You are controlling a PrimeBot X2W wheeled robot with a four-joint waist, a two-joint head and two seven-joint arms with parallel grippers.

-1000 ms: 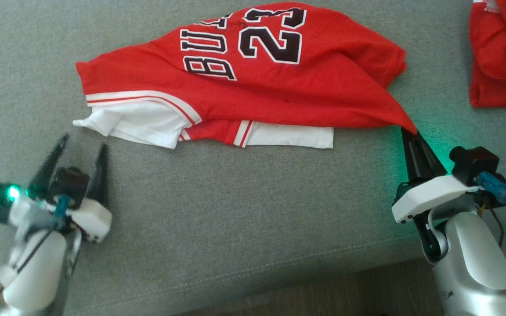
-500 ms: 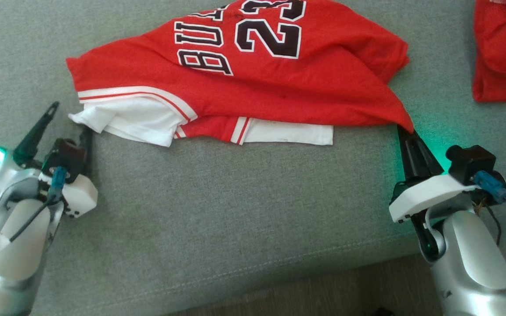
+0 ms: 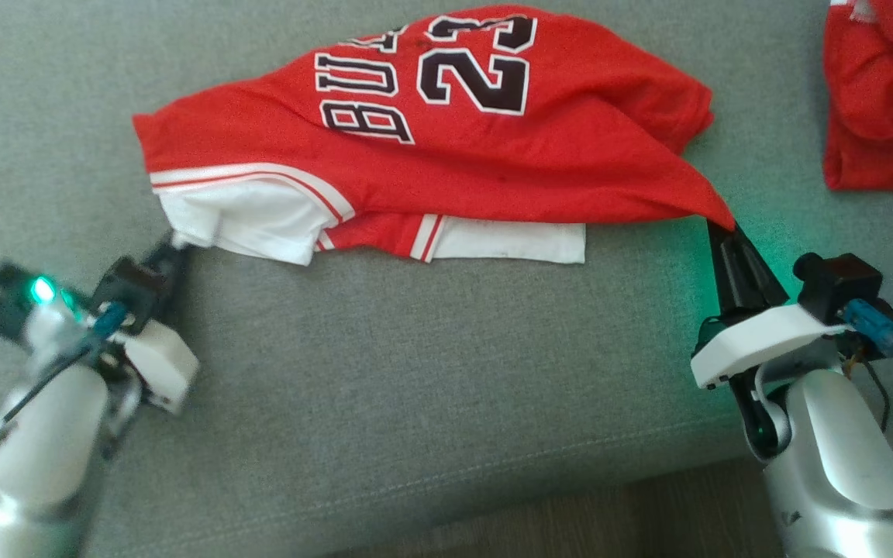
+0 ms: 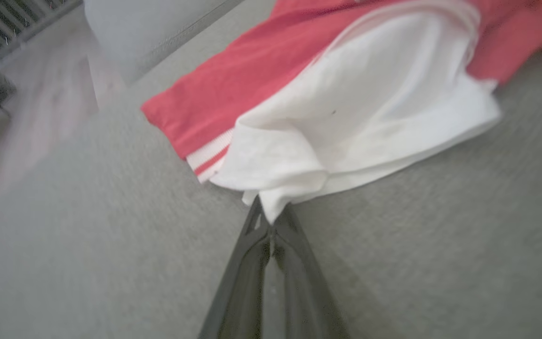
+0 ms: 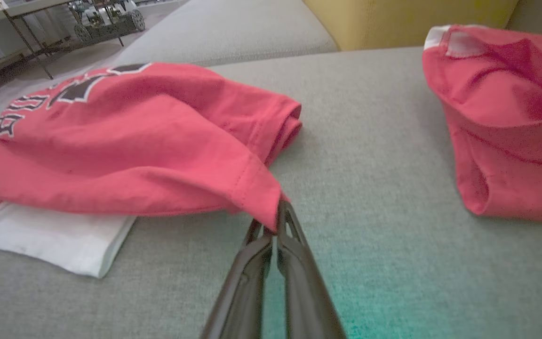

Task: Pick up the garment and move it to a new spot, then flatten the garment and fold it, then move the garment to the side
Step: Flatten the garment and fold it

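The garment (image 3: 431, 147) is a red jersey with black lettering and white sleeves, lying rumpled on the grey couch seat. My left gripper (image 3: 175, 242) is shut on the tip of its white sleeve at the lower left; the left wrist view shows the white cloth (image 4: 346, 127) pinched between my fingers (image 4: 271, 221). My right gripper (image 3: 725, 226) is shut on the garment's red corner at the right. In the right wrist view the red hem (image 5: 167, 155) ends in a point clamped between my closed fingers (image 5: 278, 221).
A second red garment (image 3: 880, 93) lies bunched at the far right of the seat (image 3: 431, 372), also seen as the red bundle (image 5: 501, 117) in the right wrist view. The seat's front edge runs along the bottom, with dark floor (image 3: 609, 519) below it.
My left gripper moved up to the white sleeve corner and closed on it. The right gripper kept its hold on the red corner.
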